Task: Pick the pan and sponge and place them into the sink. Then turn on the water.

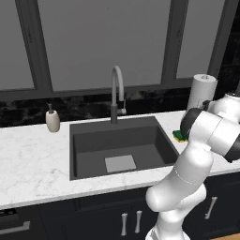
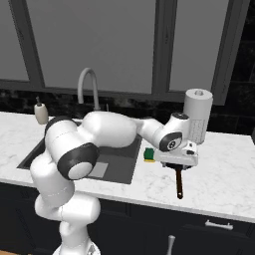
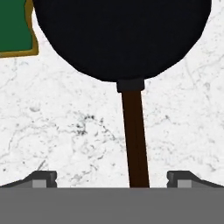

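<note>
Fingers (image 3: 43, 178) spread wide straddle the pan (image 3: 120, 37) handle in the hand view, sponge (image 3: 15, 28) at ten o'clock, while base views add the sink (image 1: 119, 140).

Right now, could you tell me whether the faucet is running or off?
Off. No stream falls from the faucet, and the sink below it looks dry and holds nothing.

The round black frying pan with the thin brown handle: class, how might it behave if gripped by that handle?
The round black frying pan looks rigid. Its wide dish probably outweighs its thin brown handle, so it may tip dish-down or twist between the open gripper fingers.
</note>
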